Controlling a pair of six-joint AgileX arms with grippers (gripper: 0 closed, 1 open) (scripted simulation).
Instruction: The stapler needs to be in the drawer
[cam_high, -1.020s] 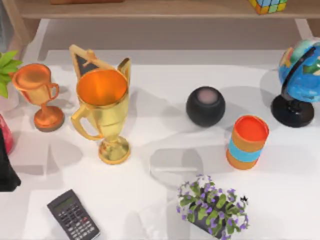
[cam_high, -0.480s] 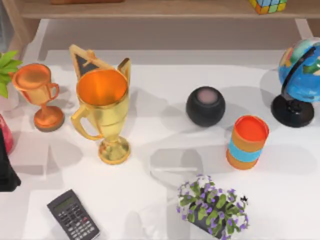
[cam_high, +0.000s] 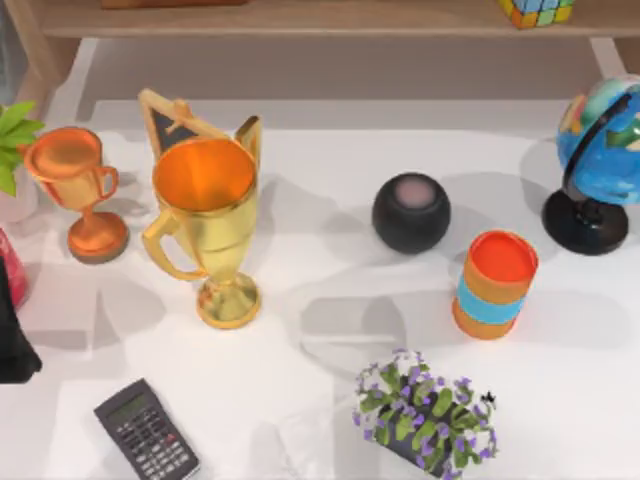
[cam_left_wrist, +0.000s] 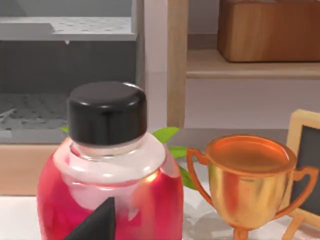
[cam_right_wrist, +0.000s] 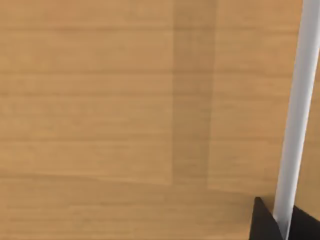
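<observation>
Right gripper (cam_right_wrist: 280, 227): pressing close up against a plain wooden panel (cam_right_wrist: 100, 100), with a white upright strip (cam_right_wrist: 297, 100) running right at its tip; not managing to tell whether spread or pressed together. Left gripper (cam_left_wrist: 95, 225): hanging at the table's (cam_high: 330, 260) left edge, just in front of a red bottle (cam_left_wrist: 107, 200) with a black cap; likewise not managing to tell its state.

Not managing to place the stapler, so not able to tell how it is lying relative to either gripper.

Looking past the red bottle: seeing a grey open compartment (cam_left_wrist: 65, 50) beyond it, and a copper trophy (cam_high: 80, 190) just beside it.

Moving outward across the table: finding a large gold trophy (cam_high: 205, 225) standing upright in front of a small framed chalkboard (cam_high: 165, 118), a black round speaker (cam_high: 411, 212) near the middle, an orange can (cam_high: 493, 285) with a blue band near it, a globe (cam_high: 600, 150) at the right edge, a purple flower pot (cam_high: 425, 410) and a calculator (cam_high: 146, 430) along the near side.
</observation>
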